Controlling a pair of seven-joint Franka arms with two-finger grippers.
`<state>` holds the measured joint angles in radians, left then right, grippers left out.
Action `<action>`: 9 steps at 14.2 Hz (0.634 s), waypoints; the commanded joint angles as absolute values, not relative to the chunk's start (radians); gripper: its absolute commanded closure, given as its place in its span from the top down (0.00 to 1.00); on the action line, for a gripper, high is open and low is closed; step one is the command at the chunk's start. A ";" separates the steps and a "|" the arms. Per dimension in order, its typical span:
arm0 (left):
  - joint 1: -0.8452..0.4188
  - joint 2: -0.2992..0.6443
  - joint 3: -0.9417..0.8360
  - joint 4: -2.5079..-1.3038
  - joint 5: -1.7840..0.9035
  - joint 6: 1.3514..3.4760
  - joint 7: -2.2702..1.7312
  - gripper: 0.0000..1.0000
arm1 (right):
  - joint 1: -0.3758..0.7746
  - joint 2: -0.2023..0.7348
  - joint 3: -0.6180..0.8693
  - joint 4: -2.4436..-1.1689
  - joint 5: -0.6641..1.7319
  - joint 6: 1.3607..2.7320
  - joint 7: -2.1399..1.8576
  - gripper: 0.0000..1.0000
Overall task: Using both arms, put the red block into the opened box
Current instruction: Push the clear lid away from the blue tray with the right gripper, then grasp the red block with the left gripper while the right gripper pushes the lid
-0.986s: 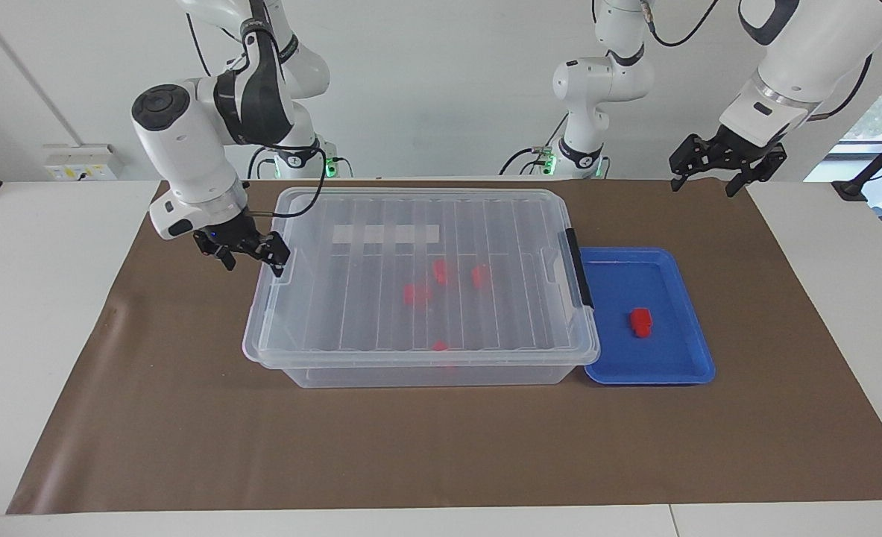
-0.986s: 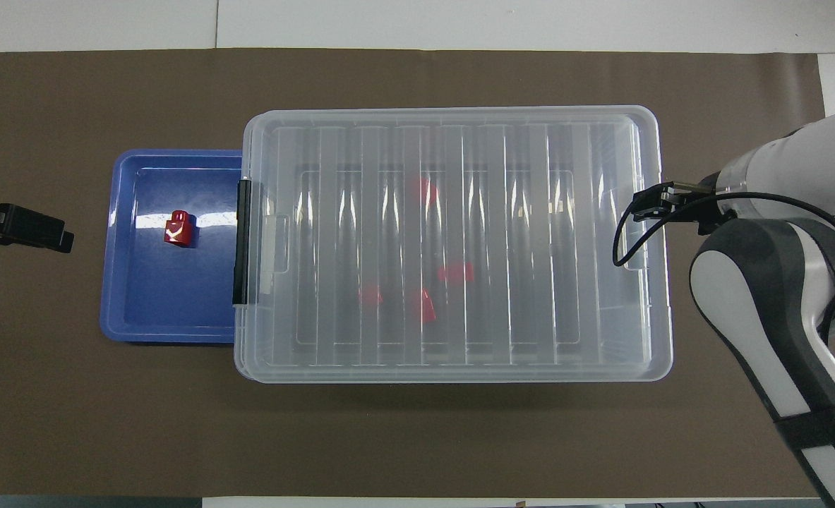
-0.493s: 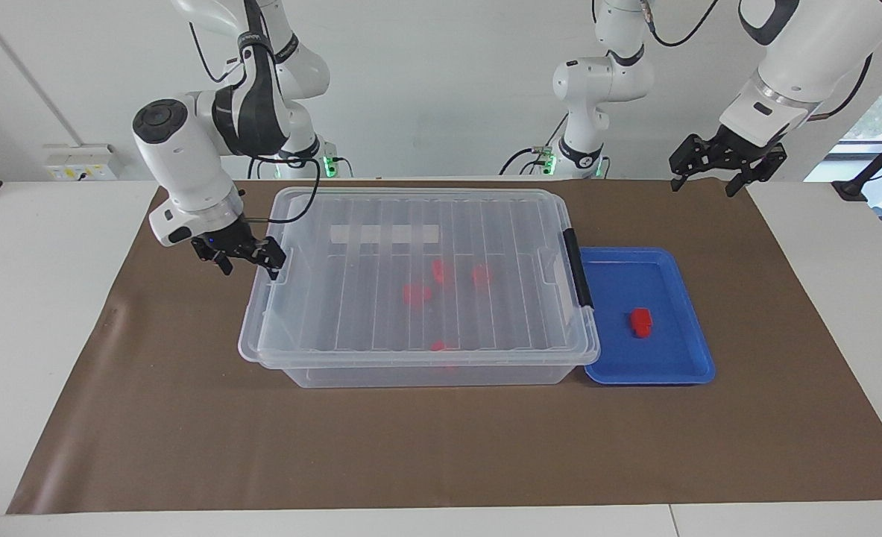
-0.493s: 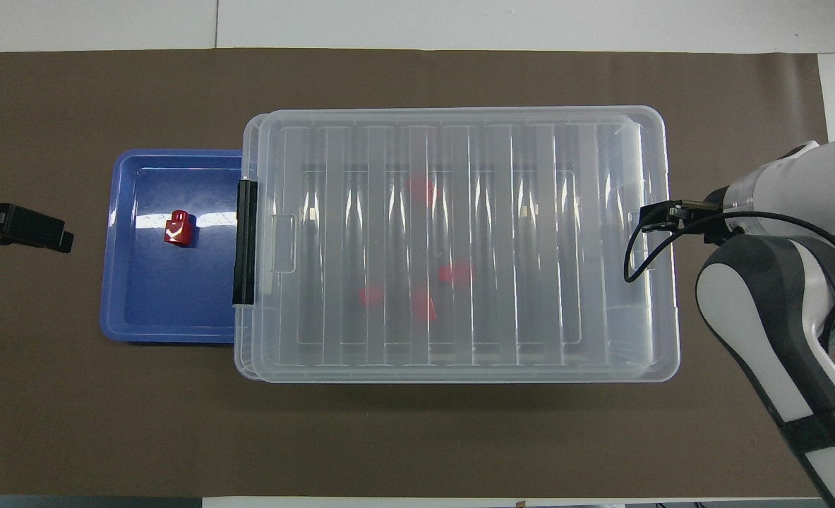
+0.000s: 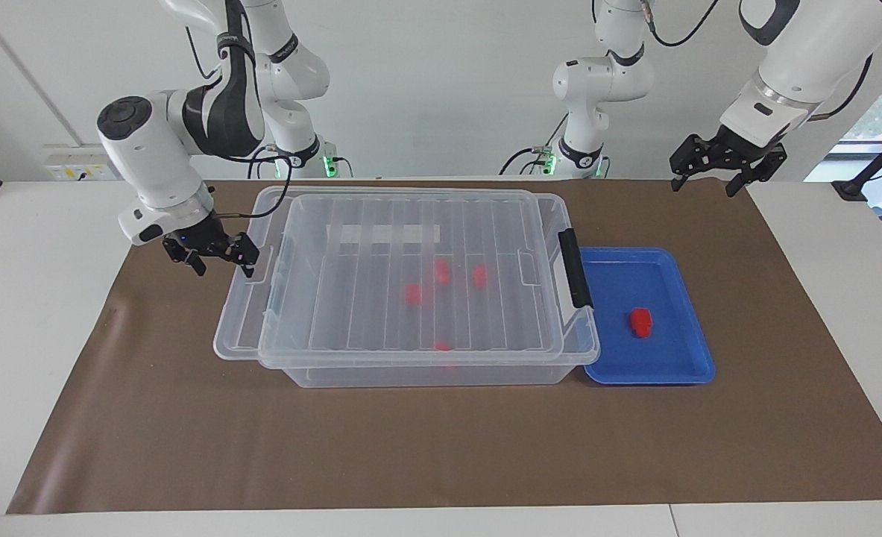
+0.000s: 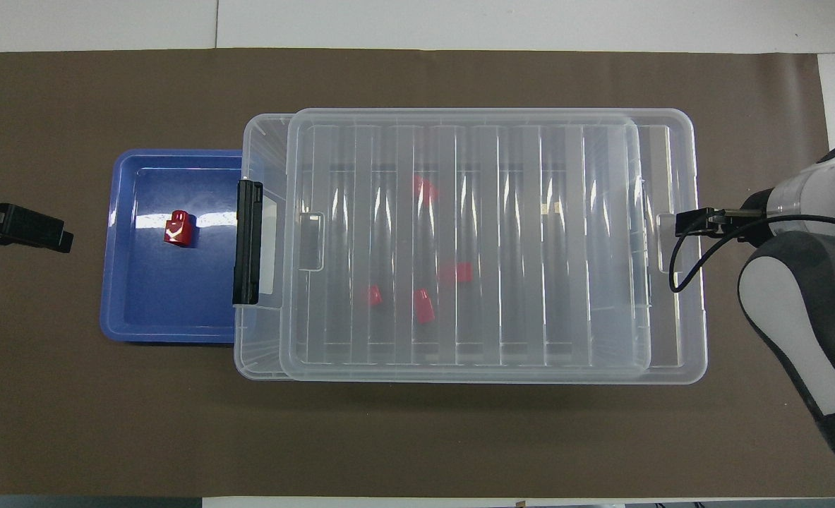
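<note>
One red block (image 5: 640, 321) (image 6: 178, 228) lies in the blue tray (image 5: 679, 373) (image 6: 113, 282). Beside the tray stands the clear box (image 5: 426, 375) (image 6: 248, 367) with several red blocks (image 5: 413, 293) (image 6: 424, 307) inside. Its ribbed lid (image 5: 411, 224) (image 6: 495, 176) sits shifted toward the right arm's end, baring a narrow strip by the black clip handle (image 5: 575, 277) (image 6: 248, 250). My right gripper (image 5: 221, 262) (image 6: 692, 222) is at the lid's overhanging end, fingers apart, one fingertip against the lid's handle. My left gripper (image 5: 709, 175) (image 6: 57, 240) waits open in the air at the left arm's end, past the tray.
A brown mat (image 5: 441, 447) (image 6: 417, 437) covers the table under box and tray. The lid overhangs the box by a hand's width at the right arm's end. White table surface borders the mat on both ends.
My right gripper has moved toward the right arm's end, and the lid has slid with it, uncovering a strip of the box by the clip. The left arm has not moved.
</note>
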<state>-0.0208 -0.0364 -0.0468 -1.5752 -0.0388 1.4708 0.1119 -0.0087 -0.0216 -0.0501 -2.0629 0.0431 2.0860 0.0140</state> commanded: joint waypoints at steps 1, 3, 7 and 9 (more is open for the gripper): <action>-0.026 -0.058 -0.038 -1.630 -0.029 1.549 0.118 1.00 | -0.052 -0.034 -0.046 -2.095 0.055 2.111 -0.066 1.00; -0.029 -0.057 -0.038 -1.661 -0.028 1.606 0.118 1.00 | -0.080 -0.031 -0.046 -2.092 0.055 2.112 -0.103 1.00; -0.034 -0.055 -0.040 -1.797 -0.028 1.784 0.120 1.00 | -0.118 -0.028 -0.046 -2.086 0.054 2.115 -0.162 1.00; -0.034 -0.061 -0.040 -1.894 -0.028 1.888 0.121 1.00 | -0.140 -0.028 -0.046 -2.086 0.054 2.115 -0.182 1.00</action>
<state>-0.0219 -0.0339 -0.0482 -1.7877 -0.0387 1.7883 0.1120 -0.1078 -0.0218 -0.0510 -2.0633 0.0431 2.0950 -0.1343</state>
